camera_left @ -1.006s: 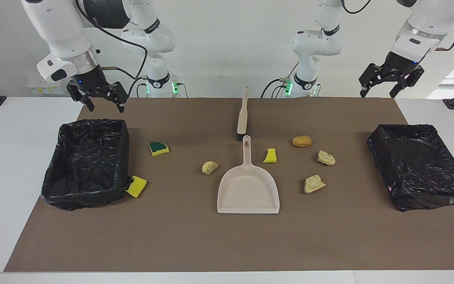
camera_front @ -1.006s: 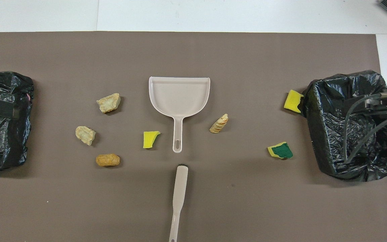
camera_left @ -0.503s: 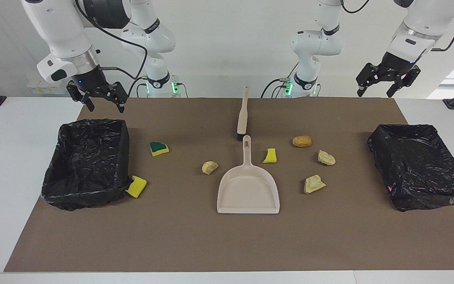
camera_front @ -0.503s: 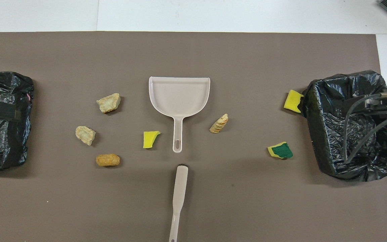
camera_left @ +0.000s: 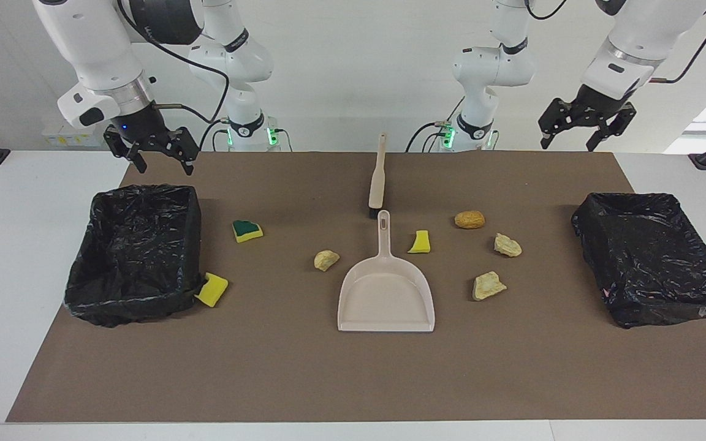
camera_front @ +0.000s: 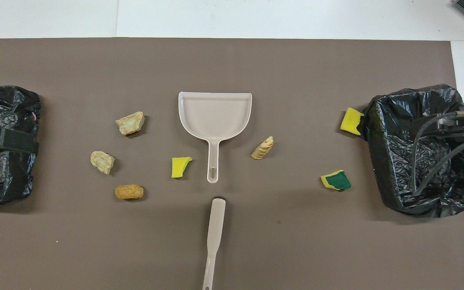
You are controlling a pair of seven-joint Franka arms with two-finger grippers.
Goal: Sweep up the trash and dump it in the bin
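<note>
Waiting above the mat (camera_left: 353, 380), both arms hang empty with nothing yet swept. The right gripper (camera_left: 152, 150) is over the bin (camera_left: 138, 257) at its end of the table, fingers apart and holding nothing. The left gripper (camera_left: 586, 125) is raised over the mat's edge toward the other bin (camera_left: 653, 257), its fingers likewise spread and empty.

All the trash is out on the mat: a green-backed sponge piece (camera_left: 247, 230) and a yellow sponge piece (camera_left: 212, 289), the latter touching the right arm's bin; a beige chunk (camera_left: 326, 260) beside the dustpan (camera_left: 386, 297); a small yellow piece (camera_left: 420, 242) by the pan's handle; and a brown lump (camera_left: 469, 219) with two pale chunks (camera_left: 507, 245) (camera_left: 488, 286) toward the left arm's end.

The brush (camera_left: 377, 177) lies untouched, in line with the pan's handle and nearer the robots. The pan is empty, and neither bin shows any scrap inside. By this reckoning the whole job remains: picking up the tools, sweeping, dumping.

No brand, label or legible writing appears anywhere.
</note>
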